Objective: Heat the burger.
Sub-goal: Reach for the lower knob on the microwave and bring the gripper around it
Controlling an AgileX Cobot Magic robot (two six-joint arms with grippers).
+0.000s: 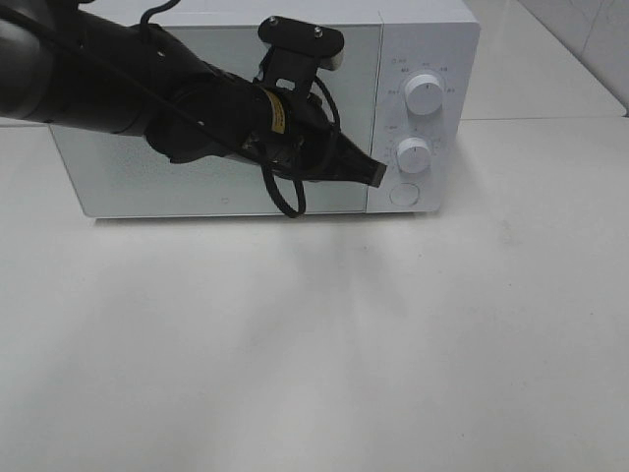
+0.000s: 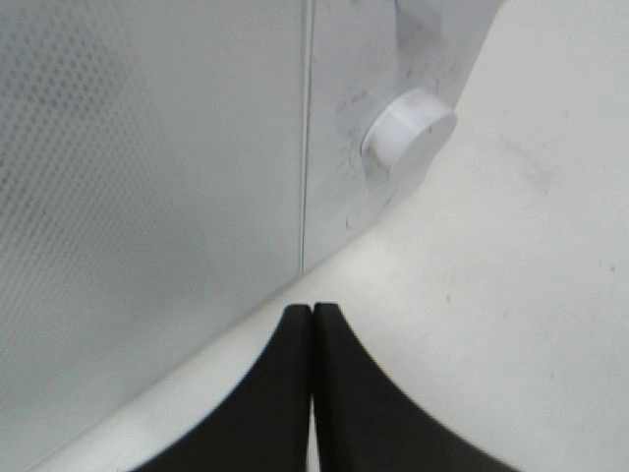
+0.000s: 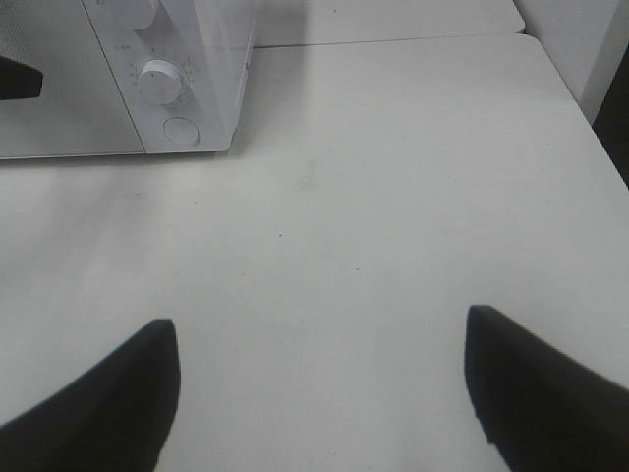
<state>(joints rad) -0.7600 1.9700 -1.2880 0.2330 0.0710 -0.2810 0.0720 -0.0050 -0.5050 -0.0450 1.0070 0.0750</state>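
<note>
The burger is out of view. A white microwave (image 1: 236, 108) stands at the back of the table with its door closed; it also shows in the right wrist view (image 3: 118, 79) and in the left wrist view (image 2: 147, 147). My left gripper (image 1: 375, 174) is shut and empty, its tips by the control panel, just left of the round door button (image 1: 404, 194) and below the lower knob (image 1: 414, 151). In the left wrist view the shut fingertips (image 2: 313, 324) point at the seam between door and panel, with a knob (image 2: 408, 133) beyond. My right gripper (image 3: 319, 344) is open and empty over bare table.
The upper knob (image 1: 424, 91) is midway across the panel. The white table (image 1: 314, 334) stretches in front of the microwave. A seam between table panels runs behind the microwave's right side (image 1: 550, 118).
</note>
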